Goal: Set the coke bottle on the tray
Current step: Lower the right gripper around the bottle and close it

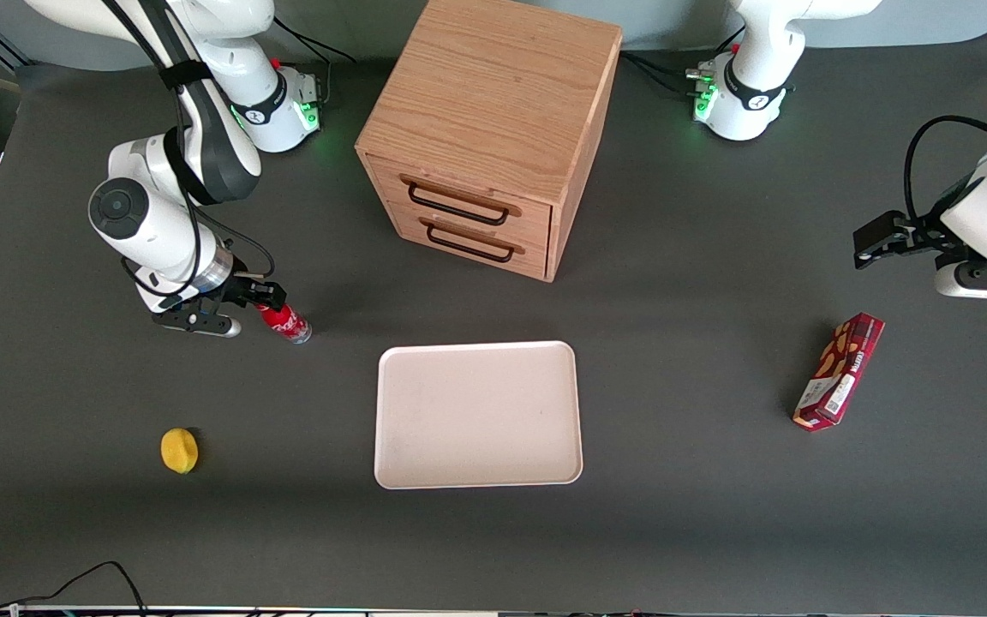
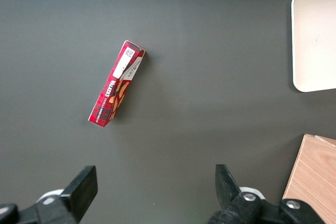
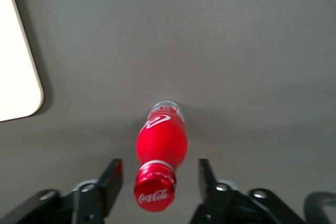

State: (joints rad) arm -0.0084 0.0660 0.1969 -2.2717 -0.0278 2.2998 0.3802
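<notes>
Fingers (image 3: 107, 182) of the gripper (image 3: 157, 182) stand spread apart on either side of the bottle (image 3: 160, 142), level with its red cap. A clear gap shows between each finger and the cap, so the gripper is open and holds nothing; no contact with the bottle is visible.

Seen from the front, the gripper (image 1: 241, 300) hangs low over the dark table (image 1: 673, 514) toward the working arm's end, with the bottle (image 1: 286, 323) standing just under it. The bottle is red with white script on its side and a clear base, and that base rests on the table. It stands off the tray (image 1: 476, 416), near the tray's corner that lies toward the working arm's end and farther from the front camera.

The tray is cream-white, flat, with rounded corners and a low rim, and it lies in the middle of the table. The right wrist view catches one rounded corner of the tray (image 3: 21, 77), apart from the bottle.

A wooden cabinet (image 1: 493, 128) with two drawers stands farther from the front camera than the tray. A yellow lemon (image 1: 179, 451) lies nearer the front camera than the bottle. A dark red box (image 1: 839, 370) lies toward the parked arm's end of the table; the left wrist view shows the same box (image 2: 115, 89) lying flat.
</notes>
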